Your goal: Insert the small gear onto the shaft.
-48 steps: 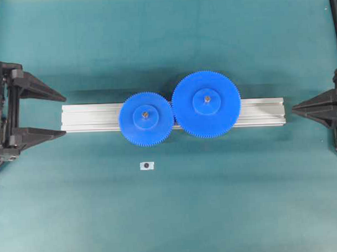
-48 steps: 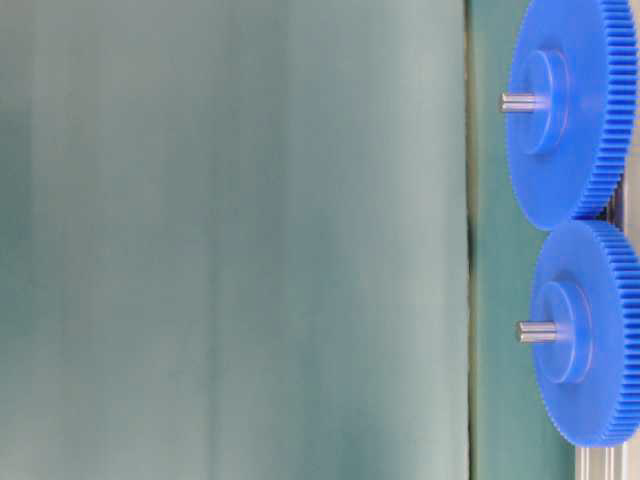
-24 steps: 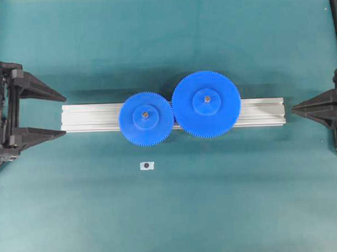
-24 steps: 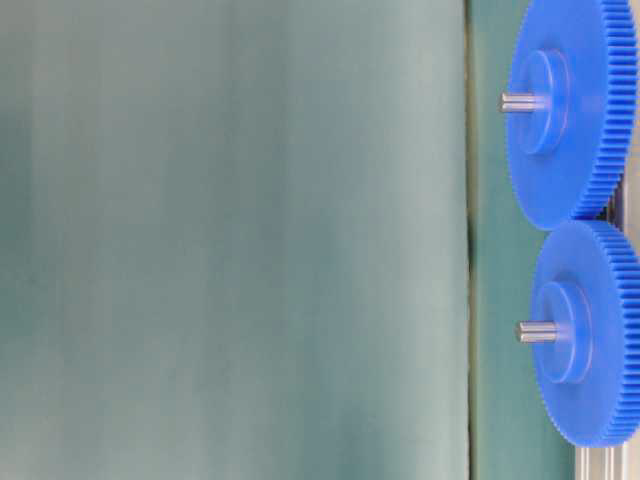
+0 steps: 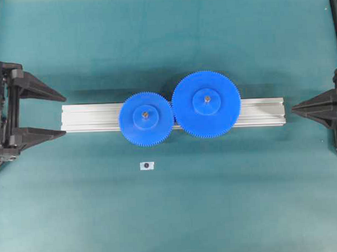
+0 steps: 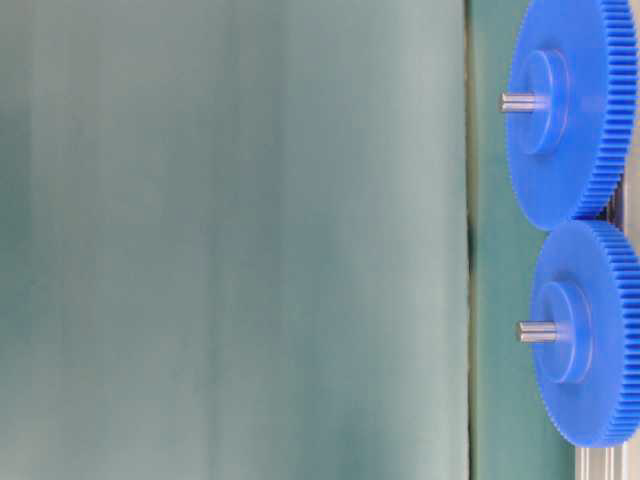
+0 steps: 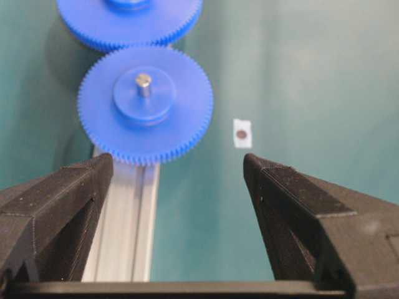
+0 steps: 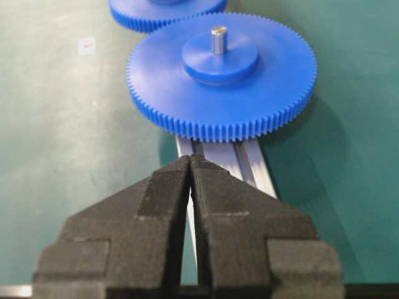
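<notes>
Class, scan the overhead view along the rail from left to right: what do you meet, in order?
Left end effector → small gear → large gear → right end effector.

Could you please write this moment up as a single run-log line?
small gear: seated on shaft, meshed with large gear | left gripper: jaws open, empty | right gripper: jaws shut, empty

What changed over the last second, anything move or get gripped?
Nothing visibly changed. The small gear sits on its shaft on the aluminium rail, meshed beside the larger gear. The left gripper stands open and empty at the rail's left end, the right gripper shut at its right end. The small white tag lies where it was.
</notes>
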### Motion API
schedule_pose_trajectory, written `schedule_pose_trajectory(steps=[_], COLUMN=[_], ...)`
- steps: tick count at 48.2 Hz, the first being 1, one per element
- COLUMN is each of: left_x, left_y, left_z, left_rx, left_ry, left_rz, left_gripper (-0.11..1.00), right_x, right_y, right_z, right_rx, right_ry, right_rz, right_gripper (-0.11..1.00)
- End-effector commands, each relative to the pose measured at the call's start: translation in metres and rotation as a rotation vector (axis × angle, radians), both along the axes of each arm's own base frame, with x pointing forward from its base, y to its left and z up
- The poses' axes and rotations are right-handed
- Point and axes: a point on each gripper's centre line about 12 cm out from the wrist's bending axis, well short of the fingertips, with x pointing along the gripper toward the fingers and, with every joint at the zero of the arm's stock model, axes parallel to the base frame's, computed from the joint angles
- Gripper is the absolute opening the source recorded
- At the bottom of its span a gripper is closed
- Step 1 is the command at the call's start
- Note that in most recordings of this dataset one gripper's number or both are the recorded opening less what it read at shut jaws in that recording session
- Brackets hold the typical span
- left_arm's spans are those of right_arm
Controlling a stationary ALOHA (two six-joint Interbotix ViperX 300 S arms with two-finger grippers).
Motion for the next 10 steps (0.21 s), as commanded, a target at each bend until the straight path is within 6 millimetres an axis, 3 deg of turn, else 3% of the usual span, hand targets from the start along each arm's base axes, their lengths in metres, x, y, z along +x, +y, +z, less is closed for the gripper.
schedule_pose_trajectory(steps=[1, 10], left_x=[0.0019, 0.002], left_y=[0.0004, 0.0004], left_z=[0.0053, 0.006], left_rx=[0.002, 0.002], left_ry=[-0.018, -0.02], left_rz=[0.002, 0.002], left_gripper=[0.85, 0.85], right_x=[0.0006, 0.0006], right_y=[-0.0003, -0.0001], right_z=[0.0009, 0.0008], right_rx=[0.001, 0.002], right_ry=[-0.017, -0.016], right_rz=[-0.002, -0.001], right_gripper=[0.11, 0.11])
